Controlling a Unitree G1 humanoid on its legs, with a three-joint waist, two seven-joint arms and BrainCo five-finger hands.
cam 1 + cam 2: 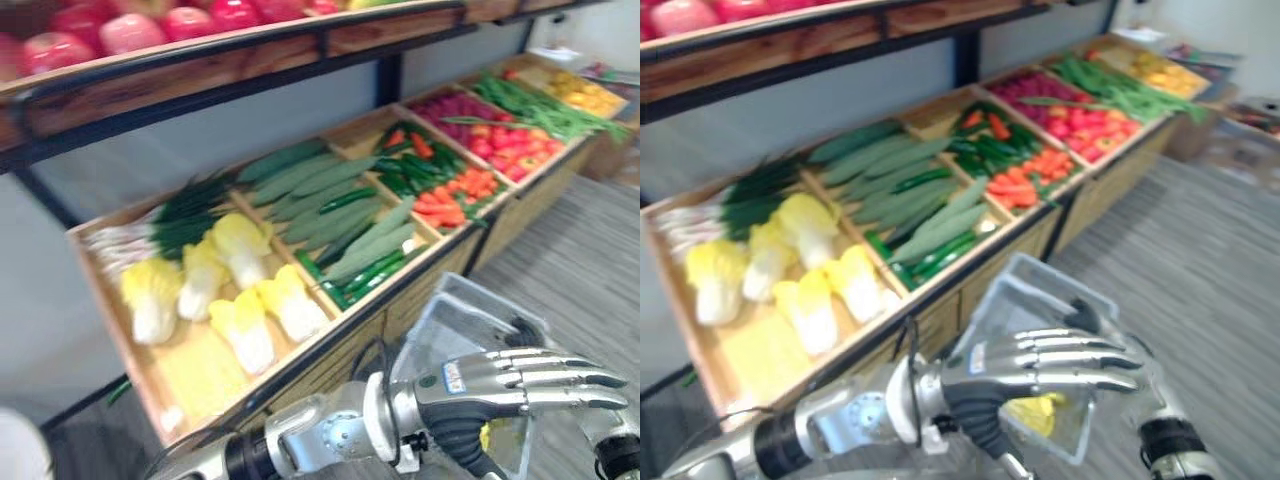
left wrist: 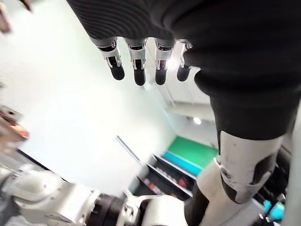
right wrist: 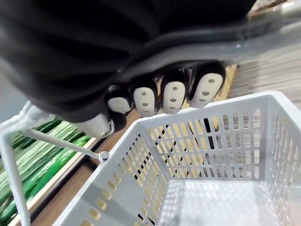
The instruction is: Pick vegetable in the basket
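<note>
1. This was a grocery shop, produce section for sure.
2. A long wooden stand (image 1: 340, 360) was split into open bins, some holding more than one type: cabbages (image 1: 240, 250), spring onions (image 1: 190, 215), cucumbers (image 1: 310, 180), then red and orange produce (image 1: 455, 195) further along.
3. A shelf (image 1: 200, 70) above it carried a row of round red fruit (image 1: 130, 30).
4. A grey plastic shopping basket (image 3: 211, 141) with a wire handle hung right in front of the stand.
5. Grey striped flooring (image 1: 580, 260) ran alongside, like an aisle.
</note>
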